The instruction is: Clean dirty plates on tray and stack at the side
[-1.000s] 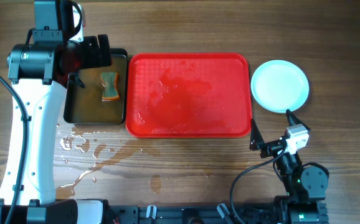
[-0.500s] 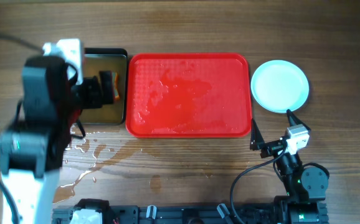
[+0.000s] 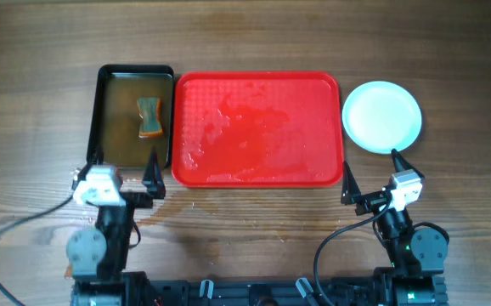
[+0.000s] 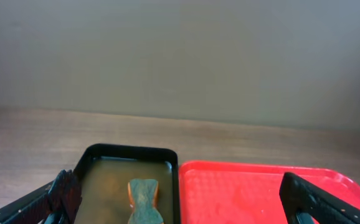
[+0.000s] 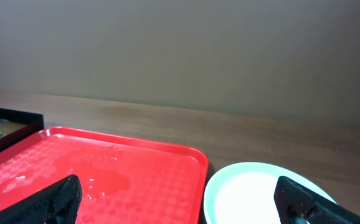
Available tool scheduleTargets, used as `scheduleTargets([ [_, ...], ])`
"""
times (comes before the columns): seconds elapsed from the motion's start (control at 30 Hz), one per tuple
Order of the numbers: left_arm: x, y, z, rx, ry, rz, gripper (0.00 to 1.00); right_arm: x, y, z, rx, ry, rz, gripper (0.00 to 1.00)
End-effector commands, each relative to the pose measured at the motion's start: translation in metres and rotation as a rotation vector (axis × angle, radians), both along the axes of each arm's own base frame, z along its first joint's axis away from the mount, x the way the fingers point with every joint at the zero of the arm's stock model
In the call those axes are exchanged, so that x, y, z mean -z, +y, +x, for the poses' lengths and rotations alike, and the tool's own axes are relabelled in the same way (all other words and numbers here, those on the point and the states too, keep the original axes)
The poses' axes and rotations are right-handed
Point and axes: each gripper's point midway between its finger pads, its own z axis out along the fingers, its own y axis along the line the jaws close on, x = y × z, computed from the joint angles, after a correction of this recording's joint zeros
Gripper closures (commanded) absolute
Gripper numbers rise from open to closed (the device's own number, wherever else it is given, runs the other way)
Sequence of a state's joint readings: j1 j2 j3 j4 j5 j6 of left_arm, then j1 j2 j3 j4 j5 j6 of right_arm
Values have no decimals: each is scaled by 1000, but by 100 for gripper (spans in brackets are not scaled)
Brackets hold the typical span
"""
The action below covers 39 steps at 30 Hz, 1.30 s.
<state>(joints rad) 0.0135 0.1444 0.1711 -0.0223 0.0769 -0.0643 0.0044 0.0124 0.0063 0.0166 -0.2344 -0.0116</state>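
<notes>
Left gripper pulled back from black pan to near table edge, sponge uncovered.

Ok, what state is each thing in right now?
tray: wet, no plates on it.
plates: beside the tray, top one clean, count unclear.
black pan: holds brownish water.
sponge: lying in that water.
left gripper: jaws open, empty.
right gripper: jaws open, empty.

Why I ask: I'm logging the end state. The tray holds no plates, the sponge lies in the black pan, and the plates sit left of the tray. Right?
Wrong side: the plates sit right of the tray, as the overhead view shows. The tray holds no plates, and the sponge lies in the pan.
</notes>
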Motion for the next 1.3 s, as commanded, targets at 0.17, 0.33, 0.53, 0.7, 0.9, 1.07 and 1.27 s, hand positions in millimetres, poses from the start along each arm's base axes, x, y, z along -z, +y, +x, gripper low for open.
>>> scheduleTargets([
  [0.17,13,-1,-4,9,-93,7,0,-2,0,0,3,-7,14,0],
  [0.33,28,-3,-2,21,-62,7,0,-2,0,0,3,-7,14,0],
  [0.53,59,-10,-3,62,67,2,0,-2,0,0,3,-7,14,0],
  [0.7,59,-10,-3,60,66,2,0,-2,0,0,3,-7,14,0],
  [0.9,59,-10,-3,60,66,2,0,-2,0,0,3,-7,14,0],
  [1.07,60,-10,-3,60,68,2,0,-2,0,0,3,-7,14,0],
  [1.27,60,-10,-3,60,68,2,0,-2,0,0,3,-7,14,0],
])
